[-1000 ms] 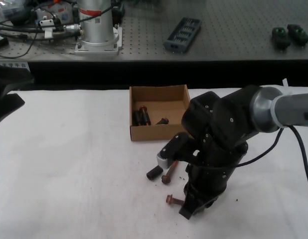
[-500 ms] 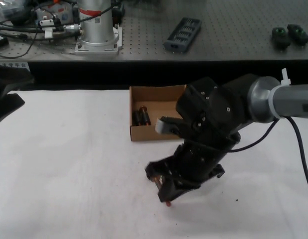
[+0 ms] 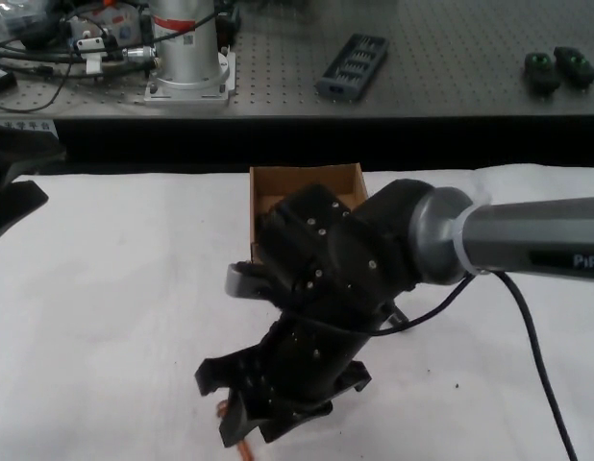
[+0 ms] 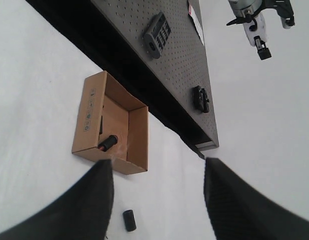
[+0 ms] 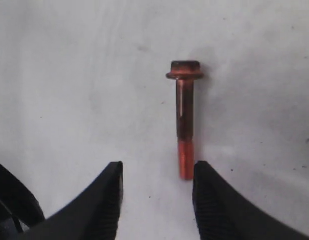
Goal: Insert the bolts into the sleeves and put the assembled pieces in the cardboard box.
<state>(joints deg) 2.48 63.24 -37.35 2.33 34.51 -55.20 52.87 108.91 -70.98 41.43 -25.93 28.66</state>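
A rusty orange bolt [image 5: 184, 120] lies flat on the white cloth. My right gripper [image 5: 157, 195] hovers open over it, and the bolt's threaded end sits just between the fingertips, close to one finger [image 5: 214, 200]. In the high view the right arm's bulky wrist [image 3: 326, 279] covers the middle of the cloth and most of the cardboard box [image 3: 307, 181]. The left wrist view looks from afar at the cardboard box [image 4: 87, 117], with a dark assembled piece [image 4: 107, 143] inside. A short black sleeve [image 4: 128, 220] lies on the cloth beside it. My left gripper [image 4: 159, 210] is open with nothing in it.
Behind the cloth runs a perforated bench with a metal column base [image 3: 186, 58], a black ridged block [image 3: 353, 63] and two small black-green parts [image 3: 558, 67]. A dark arm part [image 3: 13, 187] sits at the cloth's left edge. A cable [image 3: 528, 336] trails from the right arm.
The right arm has swung left and toward the front of the cloth, turning its wrist, and now hides the loose sleeve and bolts that showed before in the high view.
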